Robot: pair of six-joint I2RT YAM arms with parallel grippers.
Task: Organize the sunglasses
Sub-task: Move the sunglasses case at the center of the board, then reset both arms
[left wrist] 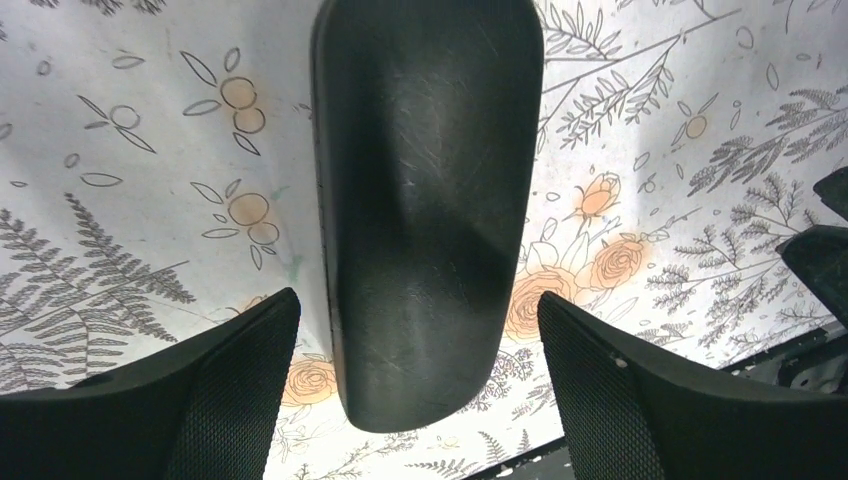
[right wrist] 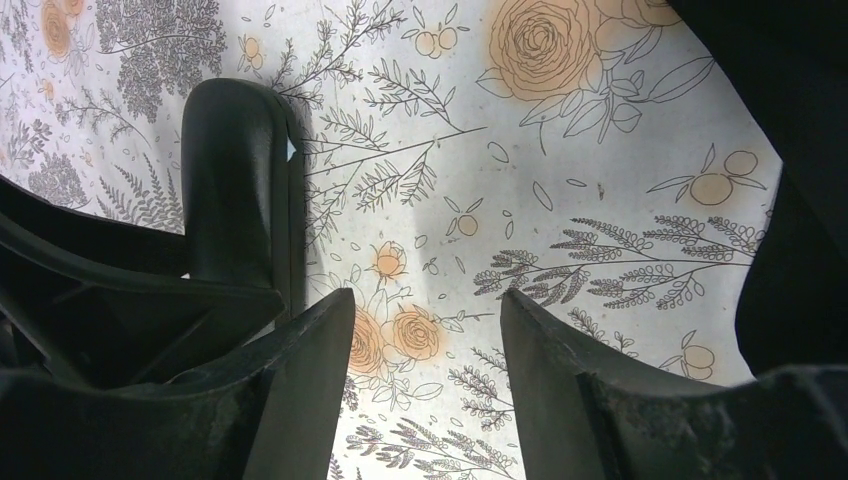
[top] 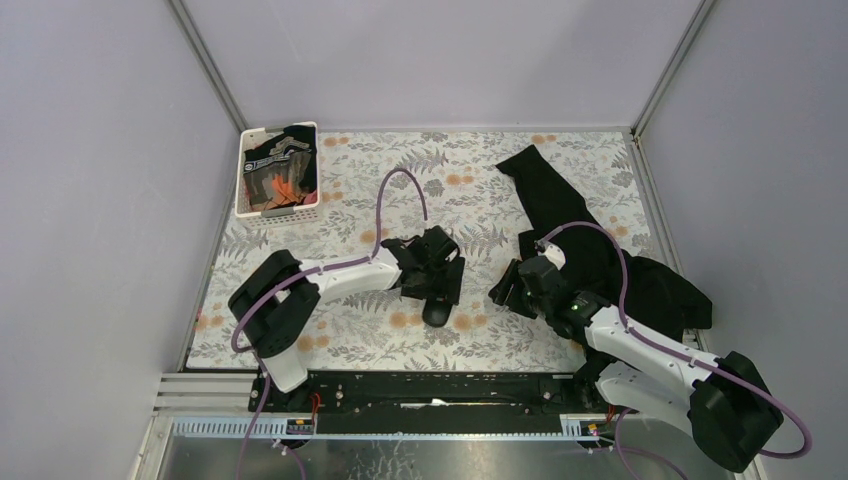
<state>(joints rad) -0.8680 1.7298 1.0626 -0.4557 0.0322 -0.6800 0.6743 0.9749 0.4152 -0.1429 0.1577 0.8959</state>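
The sunglasses do not show in any view. A closed black oblong glasses case lies on the floral table cover, and its near end shows in the top view. My left gripper is open just above the case's near end, one finger on each side, not touching it; it also shows in the top view. My right gripper is open and empty over bare floral cover, just right of the case. It also shows in the top view.
A white basket with dark and orange items stands at the back left. A black garment lies along the right side, under and behind the right arm. It fills the right edge of the right wrist view.
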